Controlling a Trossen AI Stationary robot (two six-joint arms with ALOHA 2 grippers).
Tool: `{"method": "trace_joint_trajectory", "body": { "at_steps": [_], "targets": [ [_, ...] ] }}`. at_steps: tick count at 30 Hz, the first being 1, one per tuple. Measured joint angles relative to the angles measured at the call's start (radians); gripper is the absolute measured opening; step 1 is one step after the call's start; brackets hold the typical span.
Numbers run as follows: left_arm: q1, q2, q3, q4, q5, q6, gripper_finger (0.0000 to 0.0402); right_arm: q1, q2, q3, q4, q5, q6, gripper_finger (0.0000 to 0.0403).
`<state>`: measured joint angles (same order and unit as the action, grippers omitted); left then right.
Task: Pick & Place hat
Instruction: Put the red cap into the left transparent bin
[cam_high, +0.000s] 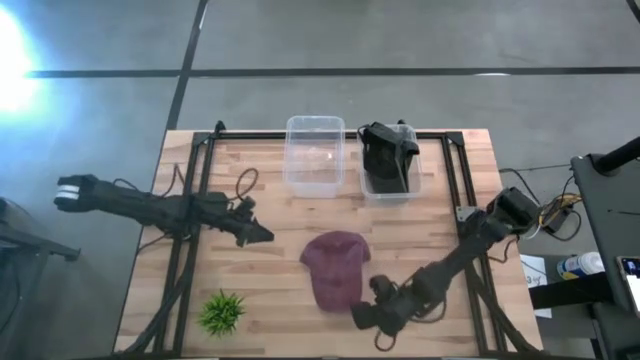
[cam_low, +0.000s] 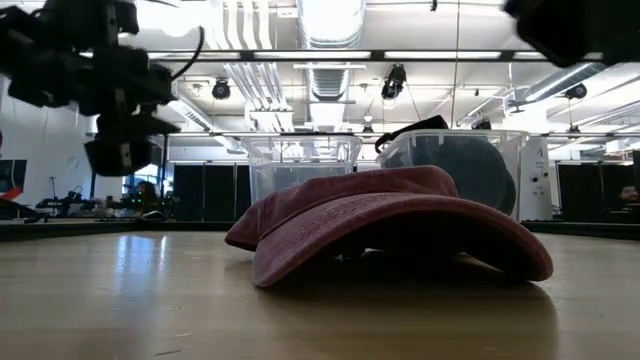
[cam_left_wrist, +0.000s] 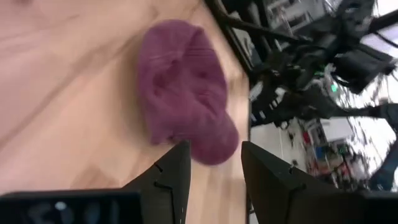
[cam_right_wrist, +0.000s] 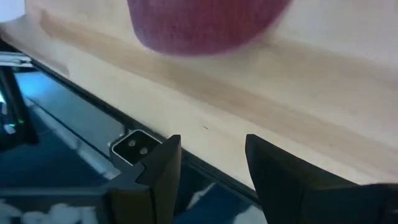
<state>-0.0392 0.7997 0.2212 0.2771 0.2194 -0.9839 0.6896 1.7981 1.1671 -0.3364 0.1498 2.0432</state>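
A maroon cap (cam_high: 334, 268) lies flat on the wooden table, brim toward the near edge; it also shows in the low view (cam_low: 390, 225), the left wrist view (cam_left_wrist: 183, 87) and the right wrist view (cam_right_wrist: 205, 25). My left gripper (cam_high: 262, 234) hovers left of the cap, above the table, fingers open (cam_left_wrist: 214, 168). My right gripper (cam_high: 362, 317) sits low near the table's near edge, just right of the brim, fingers open (cam_right_wrist: 211, 165). Neither touches the cap.
Two clear plastic bins stand at the far edge: one empty (cam_high: 314, 155), the other (cam_high: 390, 165) holding a black cap. A small green plant (cam_high: 221, 312) sits near the near-left corner. A black frame (cam_high: 200, 180) runs along the table sides.
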Motion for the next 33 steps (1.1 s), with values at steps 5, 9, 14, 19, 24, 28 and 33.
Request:
{"method": "trace_joint_trajectory", "body": {
  "at_steps": [5,9,14,19,24,28,33],
  "targets": [
    [-0.077,0.163,0.096,-0.012,-0.052,0.117,0.0135,0.018,0.068,-0.026,0.127,0.061,0.093,0.0172],
    [-0.119,0.298,0.202,-0.054,-0.132,0.247,0.0135,0.020,0.135,-0.016,0.168,0.127,0.133,0.0171],
    [-0.148,0.455,0.345,-0.125,-0.161,0.404,0.0135,0.020,0.201,0.027,0.163,0.251,0.212,0.0171],
    [-0.157,0.596,0.472,-0.191,-0.179,0.526,0.0135,0.021,0.223,0.058,0.163,0.334,0.226,0.0171],
    [-0.160,0.726,0.559,-0.190,-0.179,0.628,0.0135,0.021,0.207,0.057,0.122,0.401,0.226,0.0171],
    [-0.159,0.820,0.609,-0.177,-0.180,0.644,0.0135,0.012,0.206,0.054,0.102,0.430,0.224,0.0171],
    [-0.162,0.918,0.635,-0.174,-0.134,0.594,0.0135,-0.010,0.212,0.051,0.098,0.469,0.227,0.0171]
  ]
}}
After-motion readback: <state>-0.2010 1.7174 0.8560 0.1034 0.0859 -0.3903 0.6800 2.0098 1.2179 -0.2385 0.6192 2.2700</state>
